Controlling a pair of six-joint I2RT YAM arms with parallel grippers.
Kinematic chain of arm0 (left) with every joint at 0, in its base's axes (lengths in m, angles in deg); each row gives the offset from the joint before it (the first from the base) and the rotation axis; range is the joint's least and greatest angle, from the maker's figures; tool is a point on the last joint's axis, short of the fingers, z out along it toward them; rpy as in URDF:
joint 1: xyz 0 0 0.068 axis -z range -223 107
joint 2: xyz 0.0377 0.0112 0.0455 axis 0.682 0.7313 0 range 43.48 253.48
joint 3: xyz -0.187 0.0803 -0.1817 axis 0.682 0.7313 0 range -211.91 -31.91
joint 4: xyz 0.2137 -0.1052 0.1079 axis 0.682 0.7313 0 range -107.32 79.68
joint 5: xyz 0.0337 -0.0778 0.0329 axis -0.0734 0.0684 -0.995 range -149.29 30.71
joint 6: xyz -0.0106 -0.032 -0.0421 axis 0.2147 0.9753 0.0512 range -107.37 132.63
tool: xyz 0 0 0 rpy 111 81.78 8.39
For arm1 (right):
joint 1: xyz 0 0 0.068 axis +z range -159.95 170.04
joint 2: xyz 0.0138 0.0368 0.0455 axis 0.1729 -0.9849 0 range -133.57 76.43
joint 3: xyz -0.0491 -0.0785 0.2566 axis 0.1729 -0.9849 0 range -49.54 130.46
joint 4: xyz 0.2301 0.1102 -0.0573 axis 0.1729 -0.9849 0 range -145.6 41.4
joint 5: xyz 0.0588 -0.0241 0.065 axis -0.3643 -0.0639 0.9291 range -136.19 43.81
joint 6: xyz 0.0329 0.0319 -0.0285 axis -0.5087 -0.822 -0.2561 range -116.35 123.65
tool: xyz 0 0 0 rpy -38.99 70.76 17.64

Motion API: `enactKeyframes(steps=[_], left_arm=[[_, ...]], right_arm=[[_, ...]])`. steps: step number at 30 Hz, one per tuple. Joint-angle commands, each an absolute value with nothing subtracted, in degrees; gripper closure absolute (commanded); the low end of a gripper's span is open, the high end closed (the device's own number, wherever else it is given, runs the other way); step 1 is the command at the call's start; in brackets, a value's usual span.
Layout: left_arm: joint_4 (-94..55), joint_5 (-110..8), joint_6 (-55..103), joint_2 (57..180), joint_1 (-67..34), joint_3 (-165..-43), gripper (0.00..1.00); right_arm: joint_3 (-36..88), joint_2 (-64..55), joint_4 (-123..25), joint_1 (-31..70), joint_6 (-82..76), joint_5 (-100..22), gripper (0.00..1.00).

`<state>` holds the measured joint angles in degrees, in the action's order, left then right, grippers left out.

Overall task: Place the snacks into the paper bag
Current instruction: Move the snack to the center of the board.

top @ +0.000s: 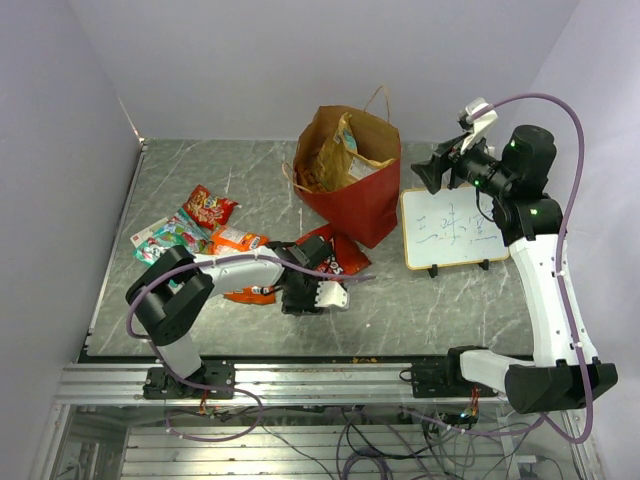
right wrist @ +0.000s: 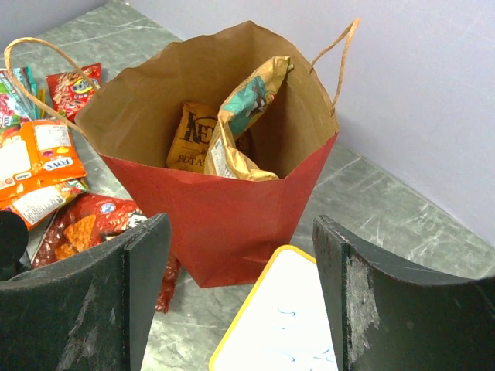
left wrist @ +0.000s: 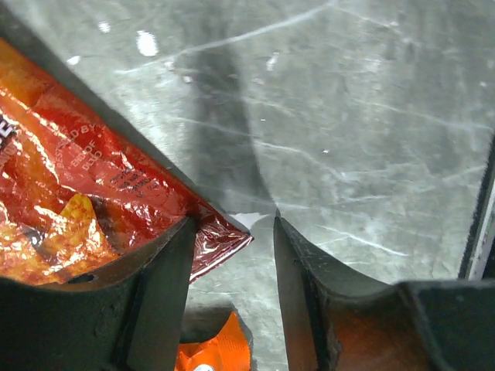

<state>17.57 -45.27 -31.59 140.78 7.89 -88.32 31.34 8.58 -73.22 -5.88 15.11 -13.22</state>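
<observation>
Snacks [top: 208, 210] lie scattered on the tabletop [top: 430, 310] left of the paper bag [top: 352, 212], two pouches [right wrist: 193, 135] already inside. My left fingers [left wrist: 158, 301] straddle the corner of a red packet [left wrist: 85, 193], unclamped; right fingers [right wrist: 93, 309] spread, empty

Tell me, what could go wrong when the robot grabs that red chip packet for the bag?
The left gripper has only a corner of the red chip packet between its open jaws, so the packet might slip out when lifted. The paper bag already holds tall packets reaching up near its rim, so a new one could snag on them.
</observation>
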Motion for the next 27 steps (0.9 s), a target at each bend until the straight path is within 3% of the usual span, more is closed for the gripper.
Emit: enactKeyframes(steps=[1,10,18,27], left_arm=[[33.3,-38.0,-38.1,144.4,9.9,-86.3,0.46],[34.5,-32.4,-38.4,133.6,7.8,-91.7,0.44],[19.9,-28.1,-27.7,128.2,-7.0,-94.1,0.31],[5.4,-34.3,-18.4,130.1,-13.0,-91.8,0.28]], right_arm=[[30.7,9.3,-71.7,-6.8,14.3,-12.0,0.26],[30.7,9.0,-71.4,-8.2,13.8,-11.1,0.26],[31.2,7.7,-71.3,-8.3,13.2,-9.7,0.26],[30.5,8.2,-71.0,-8.4,13.5,-9.7,0.26]])
